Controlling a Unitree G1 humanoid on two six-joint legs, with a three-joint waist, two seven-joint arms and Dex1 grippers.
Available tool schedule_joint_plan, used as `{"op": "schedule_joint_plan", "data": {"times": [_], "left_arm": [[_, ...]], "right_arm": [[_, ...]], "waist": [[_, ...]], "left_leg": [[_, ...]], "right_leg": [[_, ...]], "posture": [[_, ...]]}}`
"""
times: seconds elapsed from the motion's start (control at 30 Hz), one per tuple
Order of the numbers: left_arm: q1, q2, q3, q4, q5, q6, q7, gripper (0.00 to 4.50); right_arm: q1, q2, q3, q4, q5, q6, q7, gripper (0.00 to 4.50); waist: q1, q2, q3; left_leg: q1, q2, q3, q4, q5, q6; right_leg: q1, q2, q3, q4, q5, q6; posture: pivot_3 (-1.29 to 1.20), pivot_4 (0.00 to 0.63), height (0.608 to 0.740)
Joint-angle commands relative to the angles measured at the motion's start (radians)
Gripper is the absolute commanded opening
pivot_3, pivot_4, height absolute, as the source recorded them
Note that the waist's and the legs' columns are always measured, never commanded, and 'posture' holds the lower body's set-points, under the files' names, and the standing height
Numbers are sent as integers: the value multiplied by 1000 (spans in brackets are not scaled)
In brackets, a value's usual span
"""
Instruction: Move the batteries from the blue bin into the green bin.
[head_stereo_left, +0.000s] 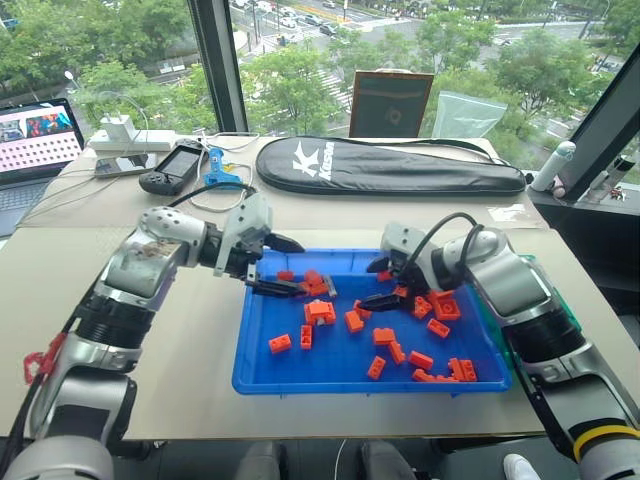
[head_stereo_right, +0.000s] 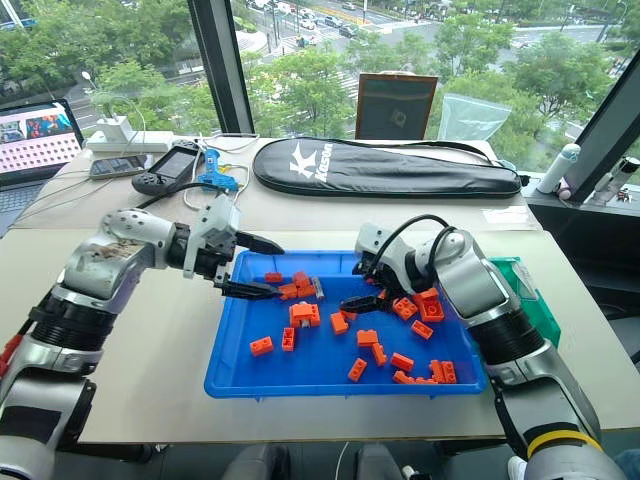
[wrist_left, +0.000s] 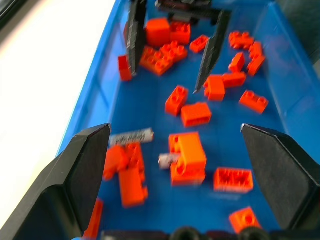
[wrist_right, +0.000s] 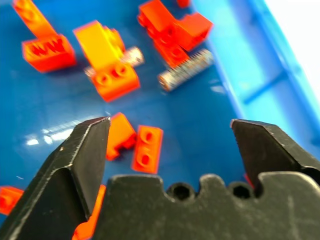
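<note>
Grey-silver batteries (wrist_right: 186, 70) lying in blue bin (head_stereo_left: 262, 372), far-left part, wedged among orange bricks (head_stereo_left: 320, 312). Likely to roll, or brick grabbed instead, given crowding. Left gripper (head_stereo_left: 285, 266) and right gripper (head_stereo_left: 378, 285) both spread wide, empty, hovering over bin. Green bin (head_stereo_right: 528, 296) at right, contents hidden behind arm.

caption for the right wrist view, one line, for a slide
Open right gripper poised over the blue bin, with two batteries lying among scattered orange bricks.
</note>
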Motion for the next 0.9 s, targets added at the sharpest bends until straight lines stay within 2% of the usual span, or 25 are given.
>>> {"op": "schedule_joint_plan", "data": {"times": [0.03, 0.3, 0.67, 0.9], "left_arm": [[-6, 8, 24, -14, -3, -15, -6, 4500], [-4, 11, 27, -27, -9, -3, -7, 4500], [7, 23, 16, -42, -5, 4, -22, 4500], [25, 46, 18, -83, -27, 32, -52, 4500]], "right_arm": [[9, 7, 12, -38, 15, 33, -20, 4488], [15, 61, 34, -102, 52, 106, -63, 4488], [-22, 127, 76, -53, 43, 19, -102, 4488], [-43, 203, 96, 47, 31, -45, -119, 4488]], "waist": [[4, 0, 0], [1, 0, 0], [0, 0, 0], [0, 0, 0]], "left_leg": [[0, 0, 0, 0, 0, 0], [0, 0, 0, 0, 0, 0], [0, 0, 0, 0, 0, 0], [0, 0, 0, 0, 0, 0]], "right_leg": [[0, 0, 0, 0, 0, 0], [0, 0, 0, 0, 0, 0], [0, 0, 0, 0, 0, 0], [0, 0, 0, 0, 0, 0]], "posture": [[0, 150, 734], [0, 150, 734], [0, 150, 734], [0, 150, 734]]}}
